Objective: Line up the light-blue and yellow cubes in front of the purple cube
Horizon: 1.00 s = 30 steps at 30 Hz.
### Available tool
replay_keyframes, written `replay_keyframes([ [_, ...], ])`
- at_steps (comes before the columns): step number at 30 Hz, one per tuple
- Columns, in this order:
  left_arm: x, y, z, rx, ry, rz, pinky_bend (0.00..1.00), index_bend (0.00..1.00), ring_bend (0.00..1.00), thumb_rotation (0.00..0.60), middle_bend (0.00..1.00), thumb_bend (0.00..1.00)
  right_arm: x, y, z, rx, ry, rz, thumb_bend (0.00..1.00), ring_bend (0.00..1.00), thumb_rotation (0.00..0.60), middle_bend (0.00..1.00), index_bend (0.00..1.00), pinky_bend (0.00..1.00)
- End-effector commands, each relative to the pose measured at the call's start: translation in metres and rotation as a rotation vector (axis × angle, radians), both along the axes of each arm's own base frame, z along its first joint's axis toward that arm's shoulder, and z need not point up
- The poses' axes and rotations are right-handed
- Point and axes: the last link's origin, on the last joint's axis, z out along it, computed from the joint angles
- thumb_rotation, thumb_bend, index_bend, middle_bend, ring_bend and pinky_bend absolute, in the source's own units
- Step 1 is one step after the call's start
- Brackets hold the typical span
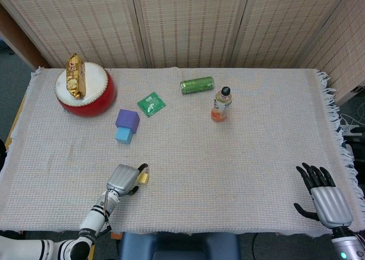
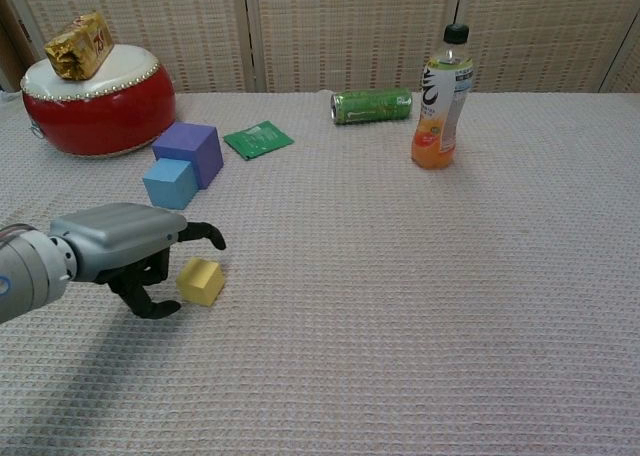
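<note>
The purple cube (image 1: 128, 119) (image 2: 190, 151) sits at the left of the table, and the light-blue cube (image 1: 124, 135) (image 2: 169, 183) touches its front face. Nearer the front edge, the yellow cube (image 1: 144, 178) (image 2: 201, 281) rests on the cloth. My left hand (image 1: 123, 179) (image 2: 125, 248) is right beside it. Its fingers reach past the cube's back side with a gap and its thumb curls low on the left; it holds nothing. My right hand (image 1: 324, 196) lies at the front right with its fingers spread and empty; the chest view does not show it.
A red drum (image 1: 85, 89) (image 2: 98, 111) with a gold packet (image 1: 75, 74) (image 2: 78, 46) on top stands at the back left. A green sachet (image 1: 151, 104) (image 2: 258, 139), a green can (image 1: 197, 85) (image 2: 371, 106) on its side and an orange drink bottle (image 1: 221, 104) (image 2: 441, 98) stand further back.
</note>
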Motion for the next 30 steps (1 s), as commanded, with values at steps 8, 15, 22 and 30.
replay_keyframes([
  [8, -0.001, 0.002, -0.002, 0.031, 0.0, -0.024, 1.0, 0.36, 1.0, 0.6, 1.0, 0.35, 0.0, 0.001, 0.001, 0.0, -0.002, 0.002, 0.0, 0.0, 0.5, 0.0, 0.0, 0.0],
  [15, -0.004, 0.005, 0.0, 0.042, -0.025, -0.019, 1.0, 0.44, 1.0, 0.6, 1.0, 0.35, 0.0, 0.0, 0.003, -0.012, -0.007, 0.001, 0.0, 0.0, 0.501, 0.0, 0.0, 0.0],
  [22, -0.007, 0.009, 0.015, 0.092, -0.036, -0.026, 1.0, 0.48, 1.0, 0.6, 1.0, 0.36, 0.0, 0.0, 0.003, -0.011, -0.004, -0.003, 0.0, 0.0, 0.5, 0.0, 0.0, 0.0],
  [30, -0.021, 0.035, 0.052, 0.192, -0.003, 0.051, 1.0, 0.48, 1.0, 0.6, 1.0, 0.37, -0.001, -0.001, 0.003, -0.015, 0.0, -0.006, 0.0, 0.0, 0.5, 0.0, 0.0, 0.0],
])
